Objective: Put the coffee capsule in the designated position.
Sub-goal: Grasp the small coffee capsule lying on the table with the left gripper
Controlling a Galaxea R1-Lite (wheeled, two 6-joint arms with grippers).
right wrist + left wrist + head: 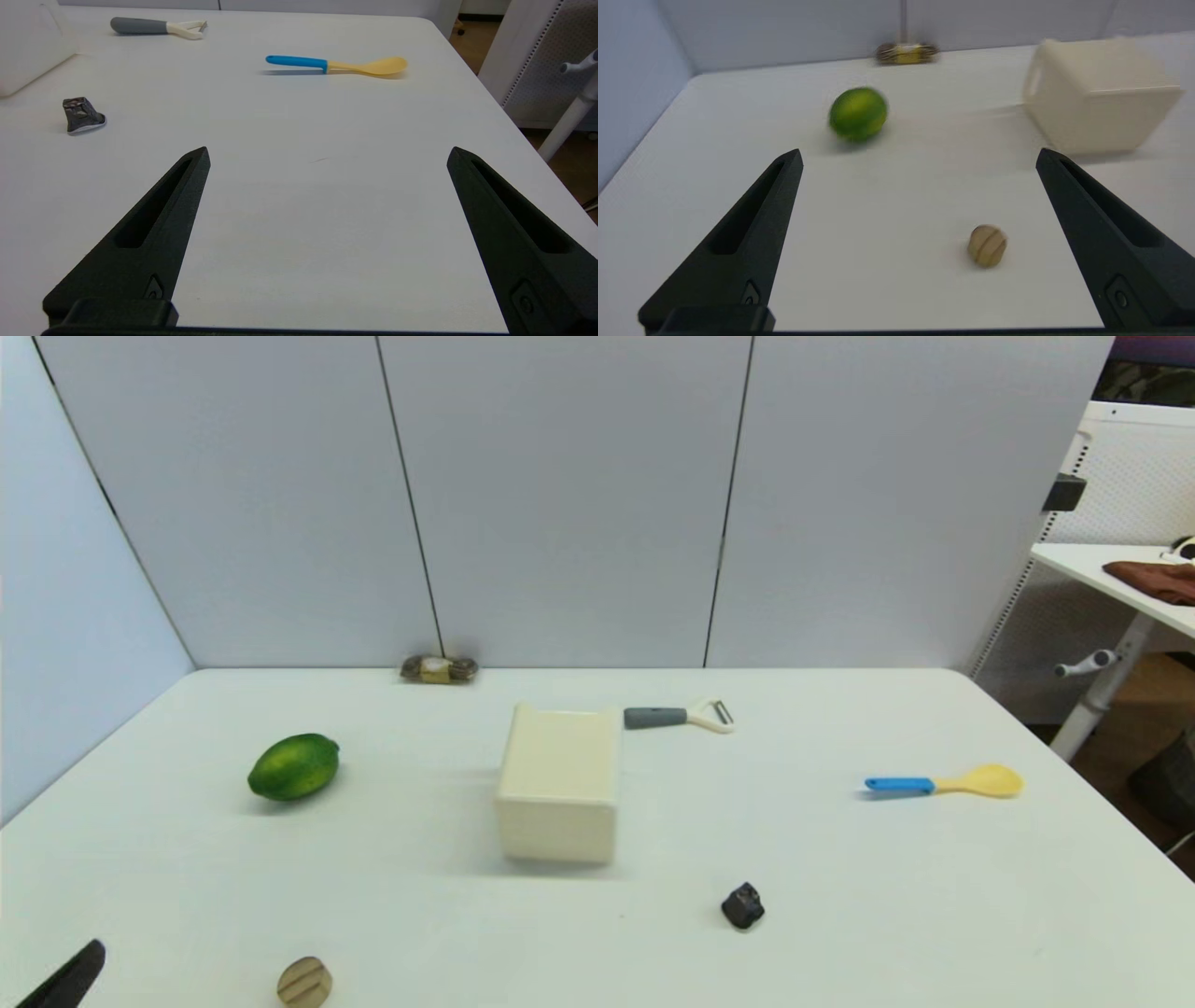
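Observation:
The coffee capsule (pixel 743 905), tiny, blackish-brown and faceted, lies on the white table to the front right of a cream box (pixel 560 782). The right wrist view shows the same coffee capsule (pixel 81 115) resting on its side, well ahead of my right gripper (pixel 327 156) and off toward the box. That gripper is open and holds nothing; it is outside the head view. One finger of my left gripper (pixel 65 980) shows at the table's front left corner. In its own view the left gripper (pixel 920 156) is open and empty, with the table beneath it.
A green lime (pixel 293 766) sits left of the box. A tan grooved disc (pixel 304 982) lies at the front left. A dark-and-yellow wrapped piece (pixel 439 668) rests by the back wall. A grey-handled peeler (pixel 679 716) and a blue-and-yellow spoon (pixel 945 783) lie to the right.

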